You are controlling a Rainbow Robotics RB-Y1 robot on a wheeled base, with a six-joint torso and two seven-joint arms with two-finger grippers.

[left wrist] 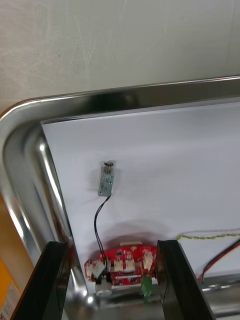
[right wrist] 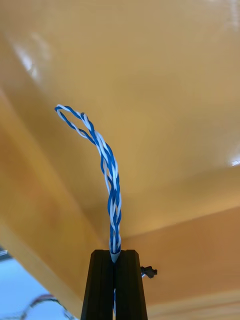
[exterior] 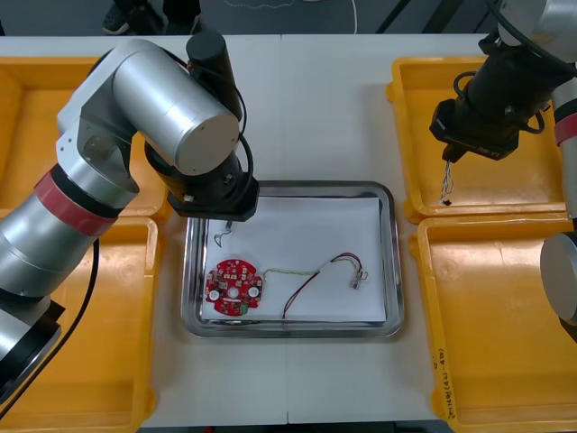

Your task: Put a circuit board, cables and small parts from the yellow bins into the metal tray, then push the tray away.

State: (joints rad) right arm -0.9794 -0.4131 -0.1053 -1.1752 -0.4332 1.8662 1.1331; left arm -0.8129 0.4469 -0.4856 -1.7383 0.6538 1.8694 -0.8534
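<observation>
the right pincer is closed narrow on the twisted blue and white cable, pinching it near one end so that the rest runs free beyond the black fingertips and curls into a small loop. in the front view this pincer is over the far yellow bin on the robot's right, with the cable dangling below it; whether the lower tip touches the bin floor i cannot tell. the cable looks very light and limp, with just enough spring in the twist to keep a curve, so it will likely swing and trail on the way across. a firm pinch on the twisted pair itself seems the right hold, though gripping so near the end leaves a long loose tail to mind. it would best be lowered until that tail lies on the white lining of the metal tray, beside the red circuit board and the red and yellow cable lying there. the left pincer stands wide and empty over the tray's far left corner, above a small metal part with a thin black lead. the tray sits on the counter between the bins.
</observation>
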